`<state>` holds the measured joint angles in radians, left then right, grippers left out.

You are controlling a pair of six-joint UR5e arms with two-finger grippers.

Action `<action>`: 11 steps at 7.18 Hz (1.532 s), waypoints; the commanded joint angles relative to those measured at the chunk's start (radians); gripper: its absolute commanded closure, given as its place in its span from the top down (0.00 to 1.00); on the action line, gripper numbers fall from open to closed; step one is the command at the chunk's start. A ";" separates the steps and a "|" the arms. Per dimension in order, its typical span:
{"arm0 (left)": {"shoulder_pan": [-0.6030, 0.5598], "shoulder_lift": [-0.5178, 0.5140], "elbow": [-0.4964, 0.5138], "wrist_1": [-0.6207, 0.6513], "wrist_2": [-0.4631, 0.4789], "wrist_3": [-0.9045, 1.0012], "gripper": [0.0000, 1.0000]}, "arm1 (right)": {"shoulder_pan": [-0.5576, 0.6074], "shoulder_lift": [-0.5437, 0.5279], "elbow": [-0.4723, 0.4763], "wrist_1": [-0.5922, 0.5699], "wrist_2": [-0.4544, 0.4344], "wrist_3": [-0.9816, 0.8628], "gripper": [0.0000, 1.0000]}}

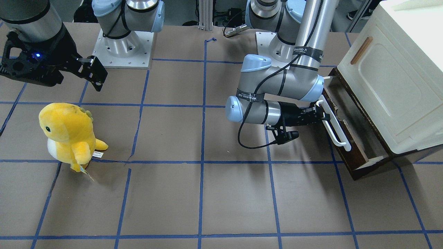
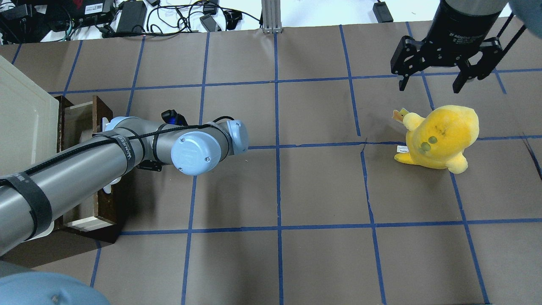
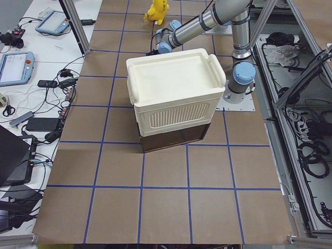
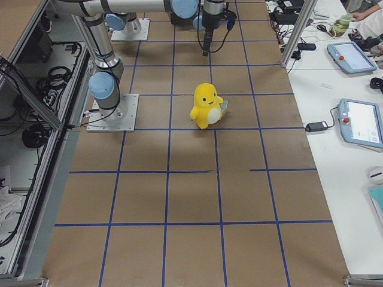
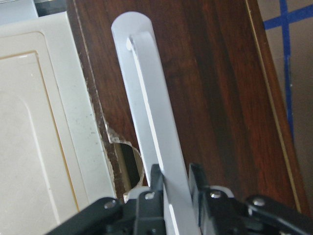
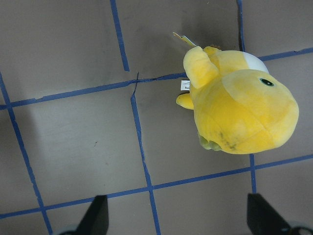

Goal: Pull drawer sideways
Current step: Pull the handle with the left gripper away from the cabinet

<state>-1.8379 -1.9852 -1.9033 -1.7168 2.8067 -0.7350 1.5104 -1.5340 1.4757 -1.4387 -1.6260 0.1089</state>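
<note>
Right now my left gripper (image 5: 173, 177) is clamped on the long white bar handle (image 5: 146, 98), one finger on either side of the bar, near one end of it. The handle runs along the dark brown wooden front of the drawer (image 1: 358, 131), which sits at the base of the cream cabinet (image 1: 391, 86) at my left end of the tabletop (image 1: 207, 193). From the front-facing camera I can see the drawer standing partly out from under the cabinet, its pale, worn inside showing between the brown front and the cabinet body. The left forearm lies roughly level and low over the tabletop, pointing at the drawer front.

My right gripper (image 2: 430, 80) hangs above the tabletop well apart from all that, fingers spread wide with nothing between them. Just below it on the right wrist camera is a yellow plush toy (image 1: 69, 135), standing upright on the brown paper beside a blue tape line.
</note>
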 commanded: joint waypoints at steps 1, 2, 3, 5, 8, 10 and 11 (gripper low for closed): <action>-0.044 -0.001 0.018 -0.004 -0.001 0.009 0.16 | 0.001 0.000 0.000 0.000 0.000 0.000 1.00; -0.050 -0.003 0.020 -0.006 0.000 0.009 0.16 | 0.001 0.000 0.000 0.000 0.000 0.000 1.00; -0.064 -0.003 0.020 -0.006 0.002 0.009 0.16 | 0.001 0.000 0.000 0.000 0.000 0.000 1.00; -0.075 -0.004 0.020 -0.006 0.002 0.013 0.17 | 0.001 0.000 0.000 0.000 0.000 0.000 1.00; -0.090 -0.007 0.020 -0.010 0.005 0.016 0.17 | -0.001 0.000 0.000 0.000 0.000 0.000 1.00; -0.089 -0.006 0.023 0.003 0.002 0.010 0.99 | 0.001 0.000 0.000 0.000 0.000 0.000 1.00; -0.089 0.006 0.036 0.003 -0.007 0.011 1.00 | -0.001 0.000 0.000 0.000 0.000 0.000 1.00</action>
<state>-1.9271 -1.9891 -1.8782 -1.7181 2.8086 -0.7231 1.5100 -1.5340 1.4757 -1.4389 -1.6260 0.1089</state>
